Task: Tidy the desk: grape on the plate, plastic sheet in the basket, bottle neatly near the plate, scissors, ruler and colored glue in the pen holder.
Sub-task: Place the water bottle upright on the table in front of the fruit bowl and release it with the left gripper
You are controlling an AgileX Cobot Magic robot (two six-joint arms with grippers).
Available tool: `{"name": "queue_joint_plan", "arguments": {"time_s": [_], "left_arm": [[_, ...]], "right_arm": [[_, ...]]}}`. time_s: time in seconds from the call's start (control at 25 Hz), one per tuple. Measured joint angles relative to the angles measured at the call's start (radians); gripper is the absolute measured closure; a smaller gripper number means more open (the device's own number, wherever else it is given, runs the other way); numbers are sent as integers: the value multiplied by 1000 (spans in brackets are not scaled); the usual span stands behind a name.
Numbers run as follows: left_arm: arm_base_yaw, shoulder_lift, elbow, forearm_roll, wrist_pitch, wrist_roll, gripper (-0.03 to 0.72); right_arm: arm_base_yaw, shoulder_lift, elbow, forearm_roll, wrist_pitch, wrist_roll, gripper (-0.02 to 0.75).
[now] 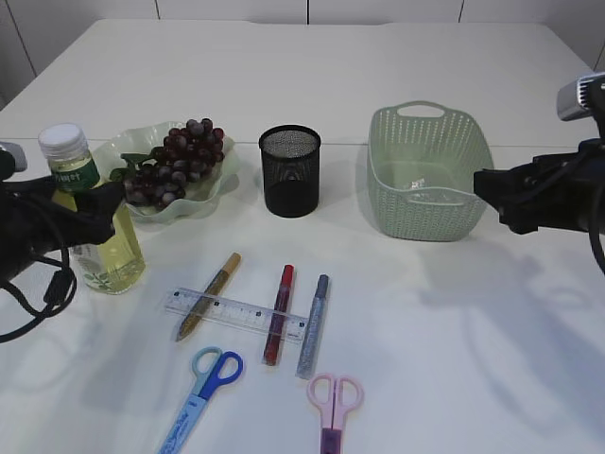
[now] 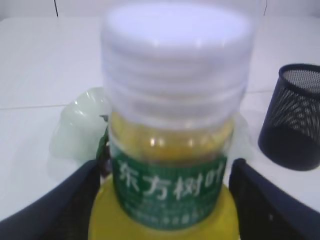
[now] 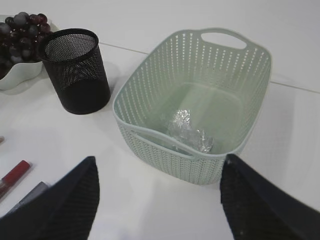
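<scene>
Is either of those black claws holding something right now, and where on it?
The left pincer straddles the yellow-liquid bottle at its green label below the white cap; actual contact cannot be told. The right pincer holds nothing.

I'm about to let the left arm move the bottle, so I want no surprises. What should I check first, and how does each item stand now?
1. Left gripper fingers on both sides of the bottle: ok.
2. Firm contact on the bottle: cannot tell.
3. Bottle upright, cap on: ok.
4. Grapes already on the plate: ok.
5. Plastic sheet in the basket: ok.
6. Right gripper open, holding nothing: ok.
</scene>
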Motion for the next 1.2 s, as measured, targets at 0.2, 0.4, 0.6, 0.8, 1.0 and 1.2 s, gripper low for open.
{"name": "queue_joint_plan", "arguments": {"time_s": [0.2, 0.4, 0.6, 0.8, 1.0, 1.2], "left_arm": [[0, -55, 0, 0, -29, 0, 127], [0, -91, 0, -9, -29, 0, 129], [0, -137, 0, -19, -29, 0, 137], [0, -229, 0, -19, 31, 0, 139], [0, -327, 3, -19, 140, 0, 147], [0, -431, 3, -19, 264, 0, 155]], "right_arm": [[0, 0, 0, -12, 0, -4, 155], [0, 0, 0, -54, 0, -4, 155], [0, 0, -2, -69, 28, -4, 155], [0, -41, -25, -73, 135, -4, 155], [0, -87, -27, -75, 230, -4, 155], [0, -114, -27, -65, 386, 41, 155]]}}
